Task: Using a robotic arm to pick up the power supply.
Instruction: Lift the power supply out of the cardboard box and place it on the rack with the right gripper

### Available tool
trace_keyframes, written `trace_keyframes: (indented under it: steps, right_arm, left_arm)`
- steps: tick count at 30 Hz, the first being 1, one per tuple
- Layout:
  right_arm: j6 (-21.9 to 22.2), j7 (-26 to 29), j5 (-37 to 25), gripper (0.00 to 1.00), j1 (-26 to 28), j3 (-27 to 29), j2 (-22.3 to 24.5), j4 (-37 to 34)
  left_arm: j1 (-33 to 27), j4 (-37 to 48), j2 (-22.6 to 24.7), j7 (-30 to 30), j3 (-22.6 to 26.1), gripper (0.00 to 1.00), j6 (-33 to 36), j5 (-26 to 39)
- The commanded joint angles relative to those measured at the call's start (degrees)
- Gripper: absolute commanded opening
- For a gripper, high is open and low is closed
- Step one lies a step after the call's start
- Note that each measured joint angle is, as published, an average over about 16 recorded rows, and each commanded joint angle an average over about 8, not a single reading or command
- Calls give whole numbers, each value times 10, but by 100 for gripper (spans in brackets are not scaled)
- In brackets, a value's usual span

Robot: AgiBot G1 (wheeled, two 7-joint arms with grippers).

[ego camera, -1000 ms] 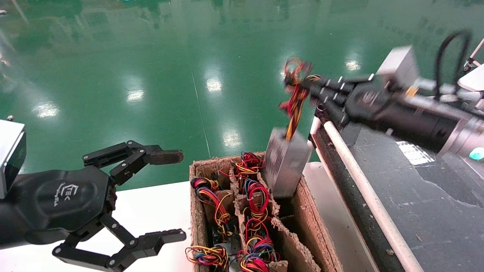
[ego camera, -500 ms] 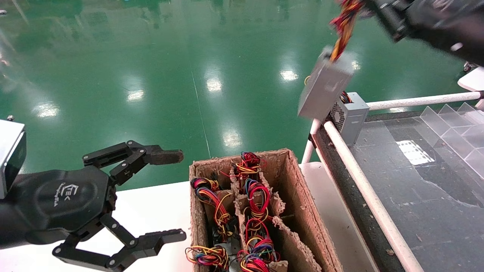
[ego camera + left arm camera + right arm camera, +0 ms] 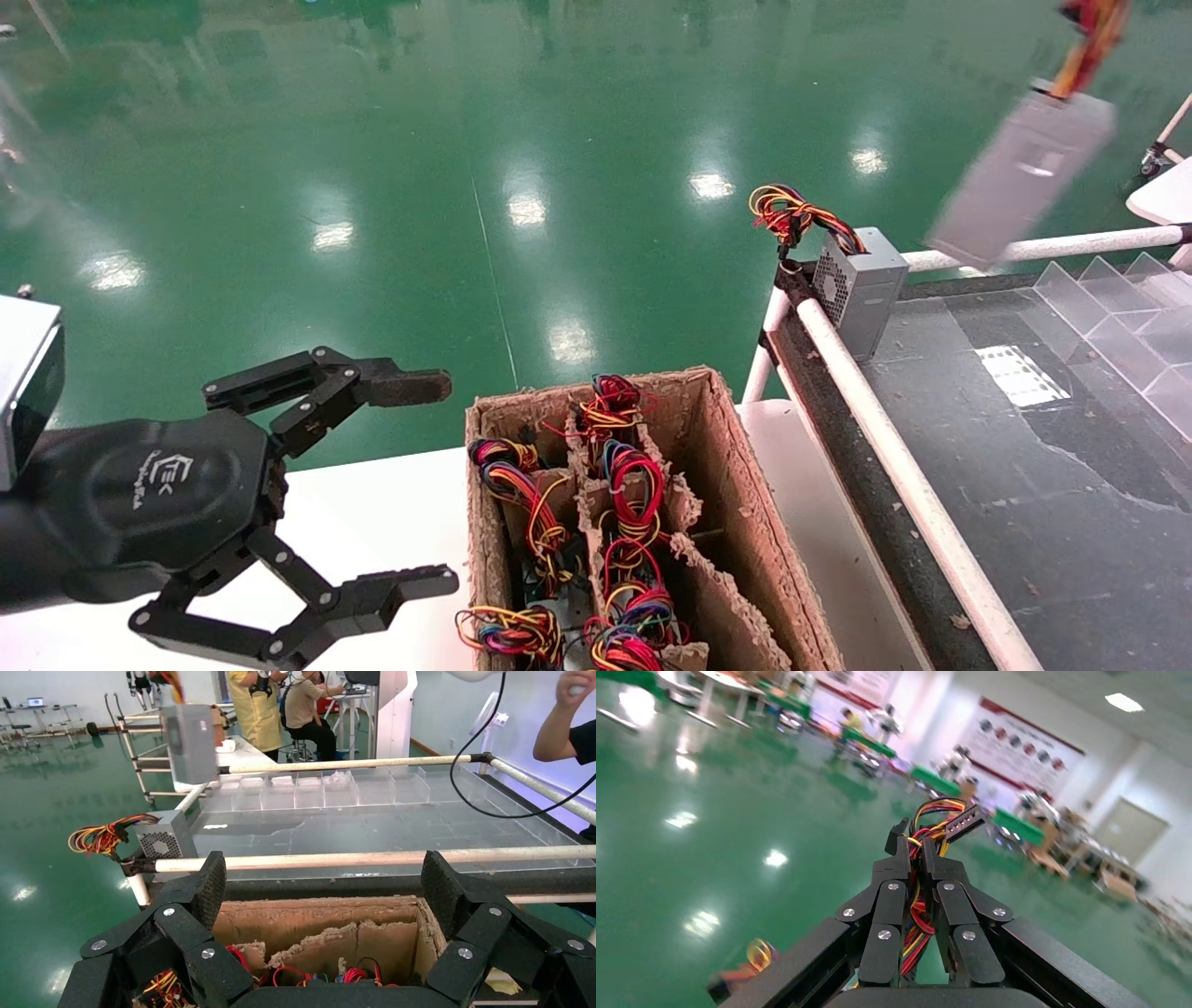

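The right black scissor-link gripper (image 3: pixel 916 871) is pinching the red, orange and yellow wire bundle (image 3: pixel 921 913), dangling the small plain grey metal power supply (image 3: pixel 1022 179) far right above the white-railed conveyor (image 3: pixel 894 466). Swinging could slip the wires free. The left gripper (image 3: pixel 372 485) is hanging spread, idle.

Right wrist view: your right gripper (image 3: pixel 918 864) has its fingers (image 3: pixel 890 903) closed on the wire bundle (image 3: pixel 918 917) of red, orange and yellow strands; a black plug (image 3: pixel 963 822) sticks out past the fingertips. Green glossy floor (image 3: pixel 701 811) behind, blurred benches far off
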Motion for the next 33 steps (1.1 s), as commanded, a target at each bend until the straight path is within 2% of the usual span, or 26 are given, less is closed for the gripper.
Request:
trace_keyframes:
  steps: [1,8,14,24,33]
  right_arm:
    - [-3,-9,-8,0,14,-3,9,-29]
    - [-34,-47,-24,0,22,-12,26,-96]
    - [-46,-68,-30,0,15,-18,20,-141]
    - [-38,-76,-47,0,14,-31,-25,-190]
    - [-6,-84,-53,0,18,-35,-61,-214]
  left_arm:
    - [0,0,0,0,0,100,0,0]
    - [0,0,0,0,0,100,0,0]
    - [0,0,0,0,0,100,0,0]
    - [0,0,0,0,0,100,0,0]
    - [0,0,0,0,0,100,0,0]
